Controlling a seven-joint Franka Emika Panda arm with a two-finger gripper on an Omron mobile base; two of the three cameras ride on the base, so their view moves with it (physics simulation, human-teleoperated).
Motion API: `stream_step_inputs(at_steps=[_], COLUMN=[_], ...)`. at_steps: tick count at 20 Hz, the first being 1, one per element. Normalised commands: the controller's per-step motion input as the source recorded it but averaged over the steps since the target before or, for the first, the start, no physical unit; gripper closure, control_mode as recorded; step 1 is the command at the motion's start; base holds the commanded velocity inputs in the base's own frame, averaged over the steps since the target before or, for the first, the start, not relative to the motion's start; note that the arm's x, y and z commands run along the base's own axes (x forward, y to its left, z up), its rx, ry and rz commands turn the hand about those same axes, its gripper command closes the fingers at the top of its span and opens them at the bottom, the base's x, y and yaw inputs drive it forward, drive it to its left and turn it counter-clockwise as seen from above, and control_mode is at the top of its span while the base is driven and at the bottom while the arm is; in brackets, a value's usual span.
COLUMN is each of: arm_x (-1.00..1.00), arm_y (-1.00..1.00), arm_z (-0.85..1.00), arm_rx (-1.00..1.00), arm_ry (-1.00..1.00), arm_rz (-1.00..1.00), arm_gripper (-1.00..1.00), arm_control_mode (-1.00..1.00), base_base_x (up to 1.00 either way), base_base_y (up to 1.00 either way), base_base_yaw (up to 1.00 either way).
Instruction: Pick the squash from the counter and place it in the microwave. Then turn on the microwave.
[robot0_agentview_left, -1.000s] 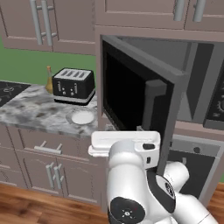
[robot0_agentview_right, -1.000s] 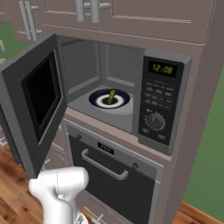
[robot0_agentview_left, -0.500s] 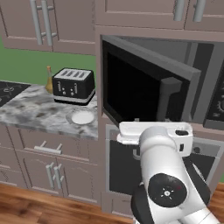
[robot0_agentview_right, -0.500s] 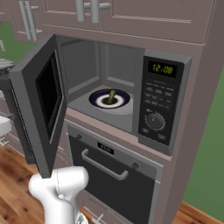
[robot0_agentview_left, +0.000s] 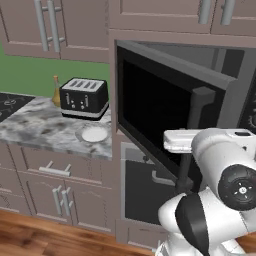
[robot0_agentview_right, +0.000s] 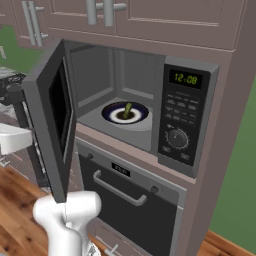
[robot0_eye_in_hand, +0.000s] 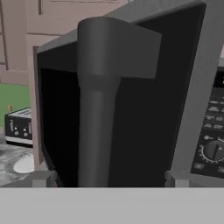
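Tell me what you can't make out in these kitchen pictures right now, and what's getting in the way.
- Squash in the microwave: in the left base view the open door hides it and the cavity.
- Button labels on the control panel: too small in the right base view; cut off by the edge in the hand view.
- Gripper: open around the door handle, but contact cannot be told.
- Amber bottle: partly hidden behind the toaster.

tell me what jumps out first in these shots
The microwave stands with its black glass door swung partway open, and the squash sits on the plate inside. In the hand view the door's bar handle looms close between the open gripper's fingertips.
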Motion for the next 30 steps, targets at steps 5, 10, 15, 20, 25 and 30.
stream_step_inputs(at_steps=[5,10,15,20,25,30], arm_x=[0.26,0.50,0.67,0.72,0.68,0.65], arm_y=[-0.55,-0.29,-0.22,-0.22,-0.28,-0.29], arm_z=[-0.41,-0.54,-0.57,-0.58,-0.58,-0.63], arm_rx=[0.00,0.00,0.00,0.00,0.00,0.00], arm_ry=[-0.11,-0.17,-0.18,-0.20,-0.22,-0.25], arm_rz=[0.10,0.05,0.01,0.00,0.00,0.02], arm_gripper=[-1.00,-1.00,-1.00,-1.00,-1.00,-1.00], arm_control_mode=[-1.00,-1.00,-1.00,-1.00,-1.00,-1.00], base_base_x=[0.00,0.00,0.00,0.00,0.00,0.00], base_base_y=[0.00,0.00,0.00,0.00,0.00,0.00], base_base_yaw=[0.00,0.00,0.00,0.00,0.00,0.00])
